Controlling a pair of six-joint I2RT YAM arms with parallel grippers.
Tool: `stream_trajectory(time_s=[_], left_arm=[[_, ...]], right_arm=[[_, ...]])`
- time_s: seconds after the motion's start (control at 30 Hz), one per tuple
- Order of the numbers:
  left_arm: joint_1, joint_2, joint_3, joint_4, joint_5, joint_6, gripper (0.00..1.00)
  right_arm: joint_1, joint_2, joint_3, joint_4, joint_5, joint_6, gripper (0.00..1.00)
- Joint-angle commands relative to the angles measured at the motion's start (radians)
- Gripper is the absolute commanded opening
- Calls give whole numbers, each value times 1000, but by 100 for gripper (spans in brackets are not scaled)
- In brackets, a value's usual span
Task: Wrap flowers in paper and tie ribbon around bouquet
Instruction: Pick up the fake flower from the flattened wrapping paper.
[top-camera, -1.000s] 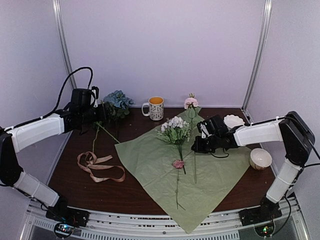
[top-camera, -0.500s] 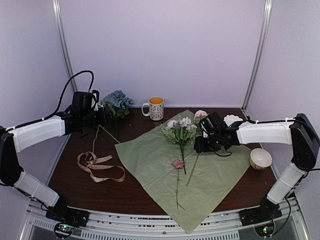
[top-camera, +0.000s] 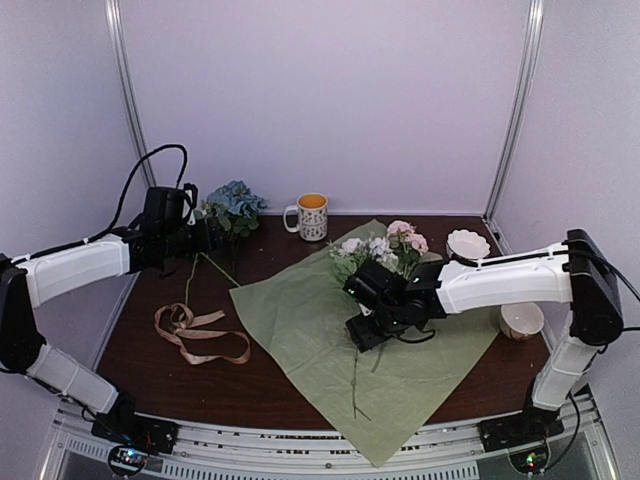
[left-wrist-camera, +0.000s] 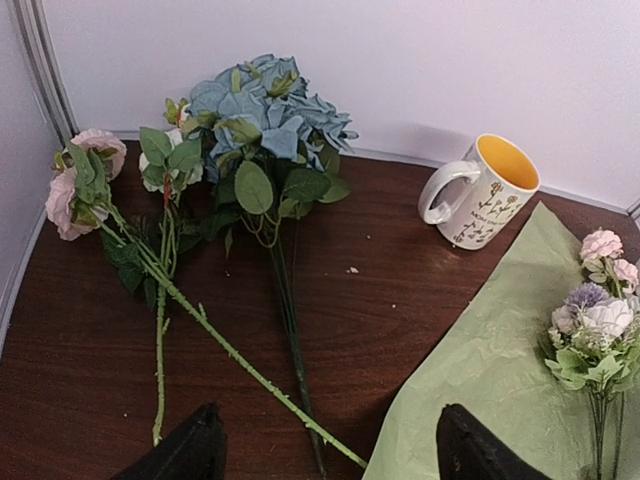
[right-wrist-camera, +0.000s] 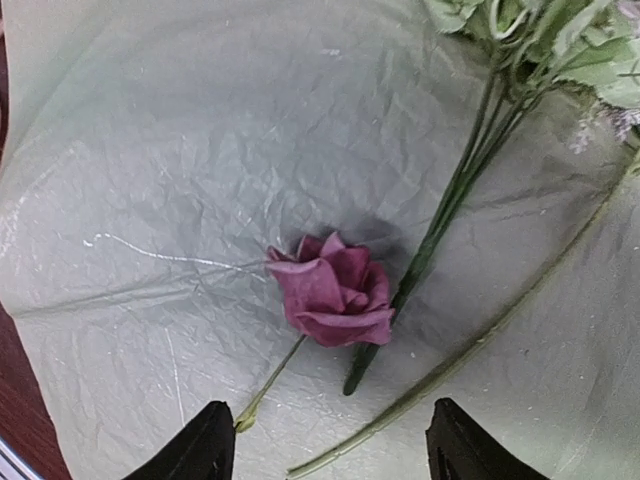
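Surface: dark brown wood-grain table (top-camera: 200, 385). Pale lilac wall panels (top-camera: 320, 100) close it in on three sides, with aluminium corner posts (top-camera: 515, 110).

A crinkled sage-green paper sheet (top-camera: 420, 370) lies flat as a diamond mid-table. Its near corner hangs over the front edge.

Flowers are in two lots.
- **On the paper:** a small white-and-pink flower bunch (top-camera: 385, 250) sits at the far corner, stems running toward the near edge. A single dark pink rose (right-wrist-camera: 330, 290) lies just beside those stems.
- **Off the paper, far left on bare wood:** a blue hydrangea head (left-wrist-camera: 265, 105) with two pale pink roses (left-wrist-camera: 85, 180) beside it, their long green stems crossing.

Right gripper (top-camera: 360, 335) is over the middle of the paper, fingers spread wide with nothing between them. The wrist view puts the dark pink rose just ahead of its fingertips (right-wrist-camera: 210, 445), with the rose head clear of them.

Left gripper (top-camera: 212, 233) hovers at far left near the hydrangea stems, also spread wide and empty.

Other items:
- a peach satin ribbon (top-camera: 195, 335) in loose loops on the wood left of the paper
- a white floral-print mug with yellow inside (top-camera: 312, 215) at the back, between the hydrangea and the paper's far corner
- a white scalloped dish (top-camera: 467, 243) at the back right
- a small cream bowl (top-camera: 520, 320) near the right edge
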Motion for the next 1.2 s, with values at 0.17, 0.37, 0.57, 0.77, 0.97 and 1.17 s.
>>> stream_trajectory(time_s=[0.17,0.37,0.57,0.77,0.97,1.17], left_arm=[[6,-33,-38,59,-13,14,75],[7,-28,-47,66,-24,22,75],[9,-17,-47,76,-20,25,75],[9,-17,-39,71,-29,41,75],[10,-21,-28,61,-57,70,75],[105,18,30,-12,31,59,75]], right_arm=[[34,183,134,-77,11,18,54],[34,234,134,-57,-10,21,38],[33,276,143,-50,-27,20,17],[27,237,129,-34,-3,30,0],[-10,137,123,89,-157,30,0],[-129,-16,91,220,-305,47,0]])
